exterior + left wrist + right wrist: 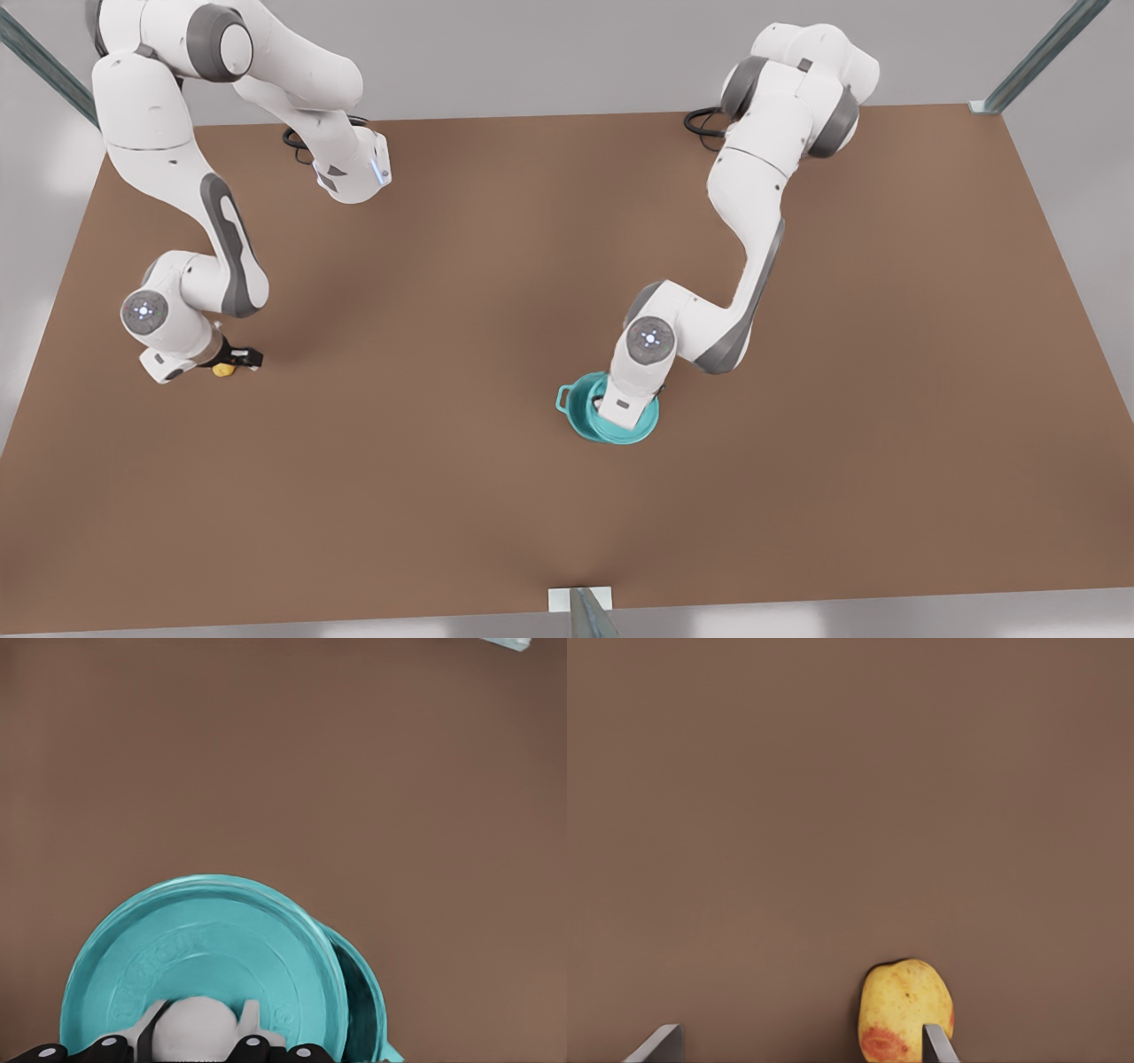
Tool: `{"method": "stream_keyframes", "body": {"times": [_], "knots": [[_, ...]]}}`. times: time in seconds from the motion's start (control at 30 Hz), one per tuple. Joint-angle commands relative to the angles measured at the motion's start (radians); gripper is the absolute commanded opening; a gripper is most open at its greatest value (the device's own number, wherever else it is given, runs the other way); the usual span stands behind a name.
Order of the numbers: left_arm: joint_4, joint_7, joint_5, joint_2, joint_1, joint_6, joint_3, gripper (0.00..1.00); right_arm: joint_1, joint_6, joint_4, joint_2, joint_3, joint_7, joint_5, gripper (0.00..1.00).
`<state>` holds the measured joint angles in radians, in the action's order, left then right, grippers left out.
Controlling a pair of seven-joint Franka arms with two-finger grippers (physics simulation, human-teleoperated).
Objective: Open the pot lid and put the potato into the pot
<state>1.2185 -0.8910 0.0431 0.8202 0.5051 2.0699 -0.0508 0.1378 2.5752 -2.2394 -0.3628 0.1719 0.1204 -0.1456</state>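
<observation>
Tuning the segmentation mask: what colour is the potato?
Yellow with an orange-red patch; the potato shows best in the right wrist view.

the flat round teal pot lid (208,966) sits shifted off-centre on the small round teal pot (585,424), leaving a gap at one side, near the middle of the brown desk (496,496). the left pincer (197,1038) is on the lid's knob. well apart, toward the front view's left, the tiny yellow potato (222,369) lies on the desk beside the right pincer (241,358).
</observation>
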Motion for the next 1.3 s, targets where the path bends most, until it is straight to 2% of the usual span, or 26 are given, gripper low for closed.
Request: {"method": "stream_keyframes", "body": {"times": [0.0, 0.1, 0.17, 0.3, 0.53, 0.57, 0.7, 0.73, 0.77, 0.8, 0.83, 0.87, 0.9, 0.93, 0.97, 1.13, 1.17, 1.27], "knots": [[-0.001, 0.385, -0.014, -0.030, -0.069, -0.203, 0.000, 0.43, 0.009, 0.043, 0.001, -0.008, 0.001, 0.008, -0.019, 1.00], [0.003, 0.877, -0.002, -0.053, -0.238, -0.205, 0.028, 0.43, 0.023, 0.046, 0.004, -0.016, 0.000, 0.012, -0.028, 1.00], [0.012, 1.063, 0.000, -0.041, -0.306, -0.156, 0.031, 0.43, 0.037, 0.046, 0.007, -0.018, 0.000, 0.033, -0.028, 1.00], [0.018, 1.052, -0.015, 0.043, -0.306, 0.039, 0.029, 0.43, 0.039, 0.068, 0.006, -0.035, 0.000, 0.047, -0.028, 1.00], [0.018, 0.998, -0.043, 0.079, -0.304, 0.082, 0.025, 0.45, 0.068, 0.083, 0.001, -0.050, -0.005, 0.062, -0.065, 1.00], [0.018, 0.998, -0.045, 0.080, -0.304, 0.093, 0.025, 1.00, 0.068, 0.083, 0.001, -0.050, -0.005, 0.062, -0.065, 1.00], [0.018, 1.006, -0.040, 0.086, -0.306, 0.102, 0.026, 1.00, 0.083, 0.105, -0.006, -0.056, -0.006, 0.087, -0.066, 1.00], [0.015, 1.032, -0.046, 0.060, -0.347, 0.056, 0.034, 1.00, 0.083, 0.105, -0.006, -0.059, -0.006, 0.087, -0.066, 1.00], [0.001, 1.034, -0.121, 0.007, -0.414, -0.074, 0.026, 1.00, 0.083, 0.106, -0.006, -0.064, -0.006, 0.088, -0.066, 1.00], [-0.079, 1.020, -0.201, -0.062, -0.480, -0.316, 0.026, 1.00, 0.085, 0.118, -0.006, -0.070, -0.006, 0.094, -0.066, 1.00], [-0.097, 0.988, -0.215, -0.144, -0.514, -0.480, 0.026, 1.00, 0.085, 0.120, -0.006, -0.071, -0.006, 0.094, -0.066, 1.00], [-0.097, 0.992, -0.216, -0.223, -0.537, -0.620, 0.029, 1.00, 0.085, 0.120, -0.006, -0.073, -0.006, 0.094, -0.066, 1.00], [-0.065, 1.038, -0.186, -0.325, -0.557, -0.657, 0.051, 1.00, 0.085, 0.120, -0.006, -0.074, -0.006, 0.094, -0.066, 1.00], [0.105, 1.043, -0.189, -0.439, -0.559, -0.521, 0.051, 1.00, 0.085, 0.131, -0.006, -0.081, -0.006, 0.094, -0.066, 1.00], [0.161, 1.029, -0.186, -0.484, -0.553, -0.456, 0.049, 1.00, 0.094, 0.138, -0.006, -0.085, -0.006, 0.094, -0.075, 1.00], [0.145, 1.029, -0.158, -0.493, -0.556, -0.494, 0.052, 1.00, 0.095, 0.143, -0.006, -0.096, -0.006, 0.094, -0.077, 1.00], [0.148, 1.029, -0.160, -0.493, -0.557, -0.494, 0.052, 1.00, 0.097, 0.143, -0.006, -0.096, -0.006, 0.094, -0.077, 0.98], [0.153, 1.032, -0.160, -0.493, -0.562, -0.499, 0.054, 1.00, 0.095, 0.141, -0.006, -0.096, -0.006, 0.093, -0.077, 0.79]]}}
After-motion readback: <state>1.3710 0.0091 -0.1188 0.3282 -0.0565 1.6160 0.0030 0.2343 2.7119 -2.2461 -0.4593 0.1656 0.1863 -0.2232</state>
